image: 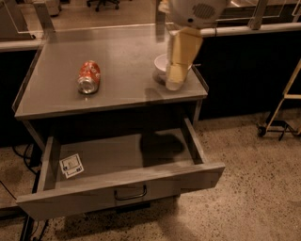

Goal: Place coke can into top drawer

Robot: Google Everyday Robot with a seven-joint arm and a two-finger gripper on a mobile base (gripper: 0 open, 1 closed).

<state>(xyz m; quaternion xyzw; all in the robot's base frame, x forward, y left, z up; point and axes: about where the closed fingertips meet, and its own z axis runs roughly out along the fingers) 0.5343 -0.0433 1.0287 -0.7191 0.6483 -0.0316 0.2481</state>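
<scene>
The coke can lies on its side on the left half of the grey tabletop, its silver end toward me. My gripper hangs from the white arm housing over the table's right side, well right of the can and not touching it. Below the table, the top drawer is pulled out wide, with a white square tag in its left corner and a dark curved handle on its front panel.
A white round bowl sits on the table's right side, partly hidden behind my gripper. A metal stand on wheels is on the speckled floor at the right. A rail runs behind the table.
</scene>
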